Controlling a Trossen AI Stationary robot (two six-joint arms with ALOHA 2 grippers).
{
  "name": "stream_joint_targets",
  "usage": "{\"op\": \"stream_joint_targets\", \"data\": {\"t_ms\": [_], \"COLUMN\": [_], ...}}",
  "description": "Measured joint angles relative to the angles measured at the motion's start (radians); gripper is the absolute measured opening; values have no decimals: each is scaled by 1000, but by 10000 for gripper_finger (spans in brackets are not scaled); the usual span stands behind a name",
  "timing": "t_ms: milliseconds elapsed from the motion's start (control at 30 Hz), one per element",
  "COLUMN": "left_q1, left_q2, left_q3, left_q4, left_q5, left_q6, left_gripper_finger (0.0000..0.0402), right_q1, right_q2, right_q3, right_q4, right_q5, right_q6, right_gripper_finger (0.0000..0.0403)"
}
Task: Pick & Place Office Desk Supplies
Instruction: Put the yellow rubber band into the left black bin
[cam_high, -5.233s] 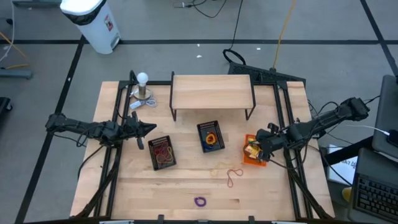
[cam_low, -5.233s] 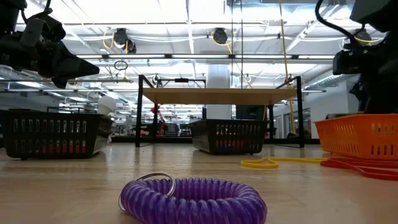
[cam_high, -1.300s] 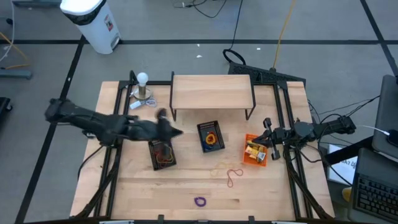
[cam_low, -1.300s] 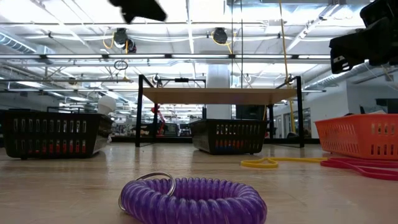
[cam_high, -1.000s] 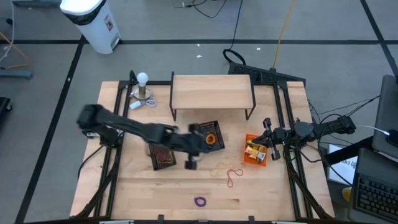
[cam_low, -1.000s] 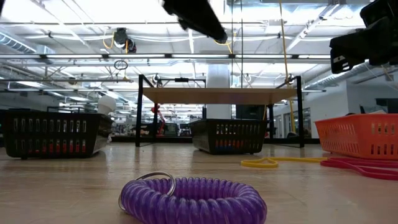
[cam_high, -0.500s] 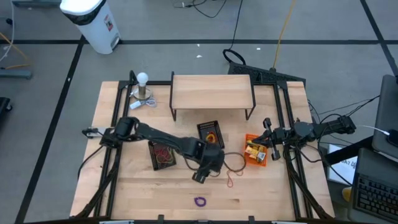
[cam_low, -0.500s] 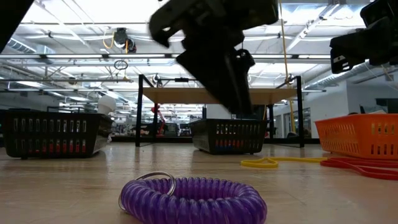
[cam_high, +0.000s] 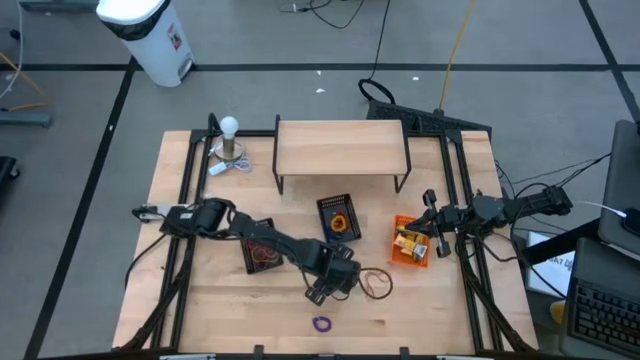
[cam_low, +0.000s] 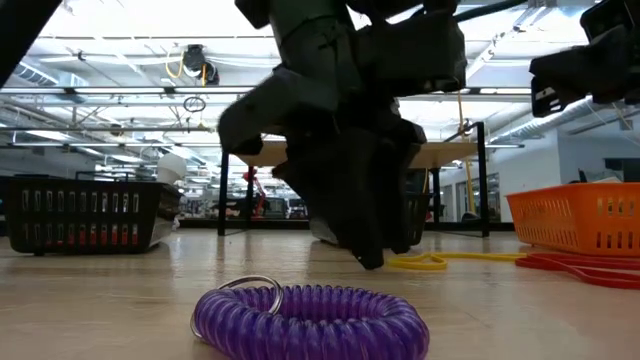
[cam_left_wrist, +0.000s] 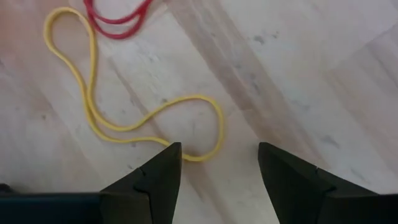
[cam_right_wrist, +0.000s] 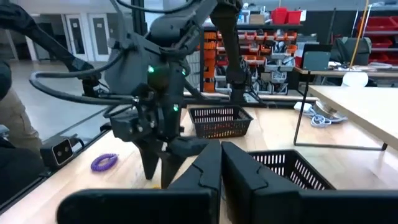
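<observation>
Left pincer (cam_left_wrist: 214, 163) hangs open and empty over the yellow loop (cam_left_wrist: 118, 118) mid-worktop (cam_high: 440, 310); right pincer (cam_right_wrist: 221, 163) shut, right edge.

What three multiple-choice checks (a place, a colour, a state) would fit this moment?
1. The left gripper is over:
A. the bare wood beside the loose bands
B. the orange basket
C. the raised shelf

2. The coiled loop nearest the table's front edge is:
A. green
B. purple
C. white

3. The left gripper's fingers are:
A. clamped on a packet
B. shut, empty
C. open, straddling the yellow band

Key: A, the high view shows it low over the wood; B, plain in the low view; C, the left wrist view shows a gap with the band's end between them.
</observation>
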Motion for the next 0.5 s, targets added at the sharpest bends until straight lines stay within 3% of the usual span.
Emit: {"op": "stream_joint_targets", "data": {"t_ms": [200,333,500], "left_q1": [9,8,15], "left_q2": [1,6,37], "left_q3": [10,15,19], "left_q4": [31,32,27], "left_q5": [11,71,130], "left_q6": [69,109,135], "left_gripper_finger": [214,212,171], "right_q1": [0,0,0], "right_q2": [0,0,0], "right_q3": [-41,-42,-43], "right_q4": [70,79,80], "right_q5": [2,3,3], "right_q6": [-16,-17,-18], "right_gripper_finger": [1,1,1]}}
